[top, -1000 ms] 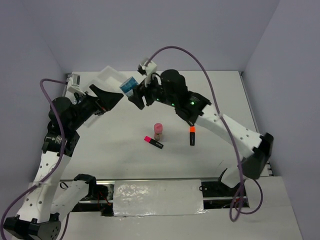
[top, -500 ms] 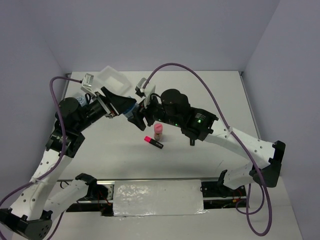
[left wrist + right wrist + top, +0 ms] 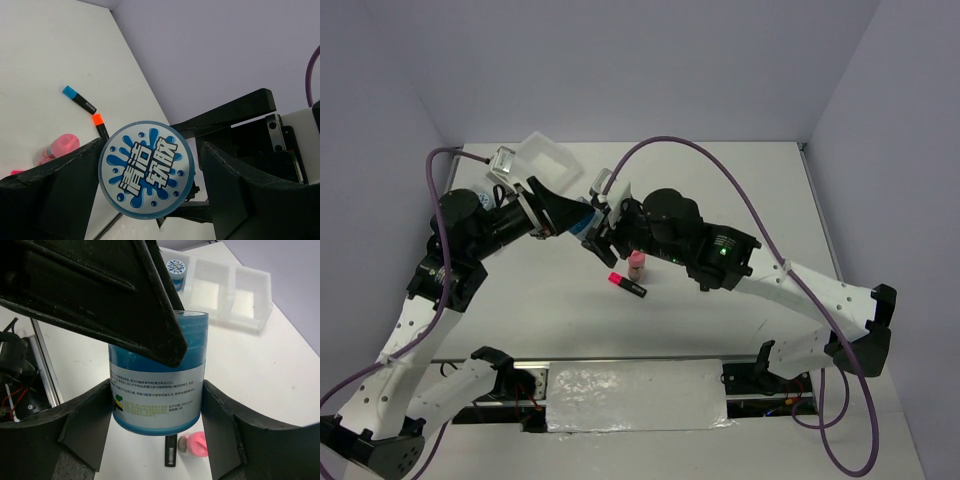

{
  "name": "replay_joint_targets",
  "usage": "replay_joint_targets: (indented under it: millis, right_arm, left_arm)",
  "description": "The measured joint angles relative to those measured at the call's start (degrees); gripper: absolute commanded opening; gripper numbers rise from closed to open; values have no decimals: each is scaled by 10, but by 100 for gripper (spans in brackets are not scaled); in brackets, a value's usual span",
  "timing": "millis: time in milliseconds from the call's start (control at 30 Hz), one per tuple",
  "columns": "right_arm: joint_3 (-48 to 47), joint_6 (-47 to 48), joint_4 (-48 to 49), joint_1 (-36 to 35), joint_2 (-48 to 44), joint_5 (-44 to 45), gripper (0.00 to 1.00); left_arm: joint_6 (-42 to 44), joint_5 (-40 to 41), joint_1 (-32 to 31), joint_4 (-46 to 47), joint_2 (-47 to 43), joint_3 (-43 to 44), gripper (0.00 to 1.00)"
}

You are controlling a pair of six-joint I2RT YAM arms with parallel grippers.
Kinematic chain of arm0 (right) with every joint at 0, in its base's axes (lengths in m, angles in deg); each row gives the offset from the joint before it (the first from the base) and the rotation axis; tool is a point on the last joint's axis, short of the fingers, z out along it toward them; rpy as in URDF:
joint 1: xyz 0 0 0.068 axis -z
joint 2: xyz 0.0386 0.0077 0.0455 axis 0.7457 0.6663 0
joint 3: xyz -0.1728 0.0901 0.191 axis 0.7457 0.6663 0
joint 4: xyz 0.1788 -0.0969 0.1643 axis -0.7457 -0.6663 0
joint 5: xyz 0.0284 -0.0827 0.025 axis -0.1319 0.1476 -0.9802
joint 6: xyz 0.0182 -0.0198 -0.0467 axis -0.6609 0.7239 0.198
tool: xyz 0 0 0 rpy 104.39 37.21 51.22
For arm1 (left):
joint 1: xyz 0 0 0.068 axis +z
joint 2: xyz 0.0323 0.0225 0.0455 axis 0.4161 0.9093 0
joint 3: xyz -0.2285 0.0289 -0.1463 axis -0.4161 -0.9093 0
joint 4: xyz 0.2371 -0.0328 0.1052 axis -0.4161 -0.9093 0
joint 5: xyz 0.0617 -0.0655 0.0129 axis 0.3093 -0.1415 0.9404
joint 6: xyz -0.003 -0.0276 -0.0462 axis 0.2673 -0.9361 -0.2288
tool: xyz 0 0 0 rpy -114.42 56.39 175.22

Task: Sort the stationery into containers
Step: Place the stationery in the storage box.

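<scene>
A blue tub (image 3: 583, 222) hangs in the air between both grippers. My right gripper (image 3: 596, 233) is shut on its lower body (image 3: 157, 385). My left gripper (image 3: 575, 217) is open, and its fingers (image 3: 60, 195) straddle the printed lid (image 3: 146, 170); a thin gap shows on one side. A second blue tub (image 3: 176, 267) lies in an end compartment of the white tray (image 3: 260, 315). The pink-capped bottle (image 3: 636, 262) and the pink marker (image 3: 627, 284) lie on the table below. The orange marker (image 3: 99, 124) and the blue marker (image 3: 79, 99) show in the left wrist view.
The tray (image 3: 548, 155) stands at the back left, behind the left arm. The right arm (image 3: 770, 275) stretches across the middle and hides the orange and blue markers from the top camera. Purple cables loop over both arms.
My right gripper has brought the blue tub nearer, away from the tray. My left gripper has swung right and put its fingers around the tub's lid.
</scene>
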Motion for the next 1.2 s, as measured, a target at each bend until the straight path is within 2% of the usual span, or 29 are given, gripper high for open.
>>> replay_joint_targets:
  millis: [167,233,267,300,333,367,433,467,500,533,567,600,633,700,867,1067,1200]
  right_arm:
    - [11,14,4,-1,-5,2,13]
    - [17,19,5,-2,-9,2,13]
    - [18,21,5,-2,-10,1,13]
    - [19,24,5,-2,-12,0,13]
    - [19,28,5,-2,-13,0,13]
    - [20,34,6,-2,-13,-3,13]
    - [24,41,10,-2,-15,-8,13]
    - [29,44,14,-2,-18,-11,14]
    - [34,48,15,-2,-22,-13,18]
    - [39,49,18,-2,-26,-16,26]
    - [43,51,19,-2,-29,-18,56]
    - [47,51,20,-2,-32,-19,81]
    - [50,50,21,-1,-33,-19,99]
    - [59,48,30,-1,-37,-15,100]
    - [110,33,55,11,-77,15,100]
    - [230,9,77,27,-191,52,100]
    - [273,-8,84,30,-254,58,100]
  left_arm:
    - [15,-8,0,-21,-4,1,86]
    - [21,-12,0,-31,-4,4,80]
    - [23,-13,0,-35,-4,5,74]
    - [25,-13,0,-38,-4,6,57]
    - [25,-15,0,-41,-4,7,47]
    - [30,-15,0,-45,-4,10,33]
    - [35,-17,0,-51,-3,14,21]
    - [38,-19,0,-58,-1,17,5]
    - [40,-24,0,-64,3,21,0]
    - [42,-28,0,-66,6,23,0]
    - [44,-30,0,-69,10,26,0]
    - [48,-31,-1,-72,13,29,0]
    - [50,-30,-2,-76,15,31,0]
    - [68,-9,-3,-106,19,44,0]
    - [116,152,-3,-206,29,95,0]
    - [143,382,-2,-256,70,99,0]
    - [152,482,45,-249,137,90,0]
